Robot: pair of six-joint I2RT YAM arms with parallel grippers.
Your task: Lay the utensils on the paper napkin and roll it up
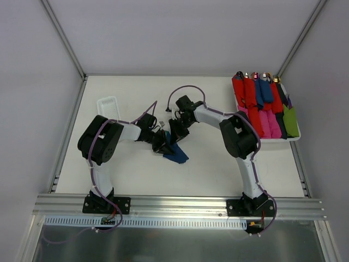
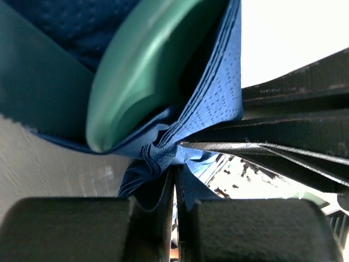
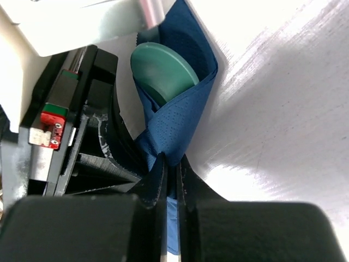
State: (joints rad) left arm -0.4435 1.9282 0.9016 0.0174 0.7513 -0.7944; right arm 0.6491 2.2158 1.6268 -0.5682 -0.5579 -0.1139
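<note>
The navy paper napkin (image 1: 175, 154) lies folded mid-table between the two arms. It wraps round a teal utensil, whose rounded end shows in the left wrist view (image 2: 147, 65) and in the right wrist view (image 3: 163, 71). My left gripper (image 1: 160, 143) is shut on the napkin's edge (image 2: 163, 155). My right gripper (image 1: 175, 135) is shut on a fold of the napkin (image 3: 180, 131). The two grippers sit close together, almost touching. A second, flat teal utensil shows beside the rounded one.
A white tray (image 1: 294, 137) at the right back holds several red, pink, blue and green rolled bundles. A small white ribbed tray (image 1: 108, 106) stands at the left back. Metal frame posts edge the table.
</note>
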